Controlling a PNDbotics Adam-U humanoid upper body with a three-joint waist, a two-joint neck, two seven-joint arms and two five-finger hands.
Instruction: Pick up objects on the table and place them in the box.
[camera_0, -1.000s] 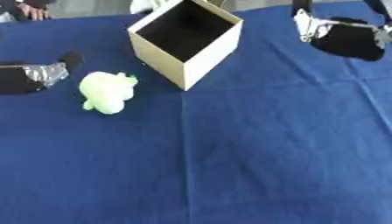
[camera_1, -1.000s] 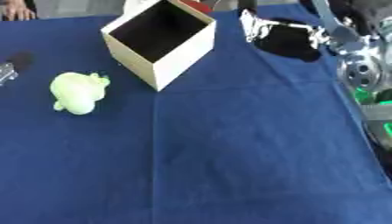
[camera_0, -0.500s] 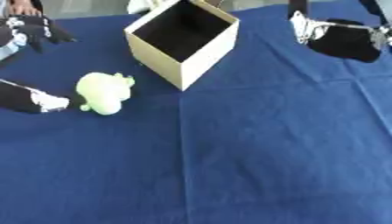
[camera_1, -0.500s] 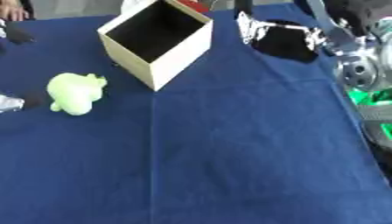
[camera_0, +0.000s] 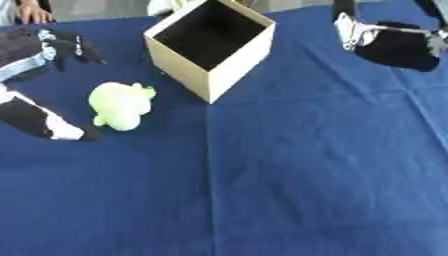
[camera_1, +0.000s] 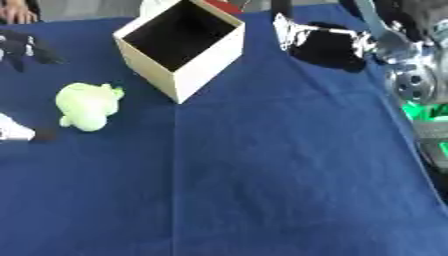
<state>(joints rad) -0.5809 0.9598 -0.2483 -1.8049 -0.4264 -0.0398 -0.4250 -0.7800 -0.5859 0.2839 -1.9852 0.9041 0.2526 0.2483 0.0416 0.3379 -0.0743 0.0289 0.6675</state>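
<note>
Just pale green plush toy (camera_0: 121, 104), lumpy.

left hand (camera_0: 39, 82): black fingers and thumb, white patches near the tips, pale blue-grey band across the body
right hand (camera_1: 325, 44): black shell, crinkled silver plates on both sides
right arm (camera_1: 411, 80): silver round joint, grey link, green light at 4 o'clock

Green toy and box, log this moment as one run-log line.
left hand: open, spread just left of green toy, not gripping | right hand: idle, far right | box: open, toy not yet inside
</note>
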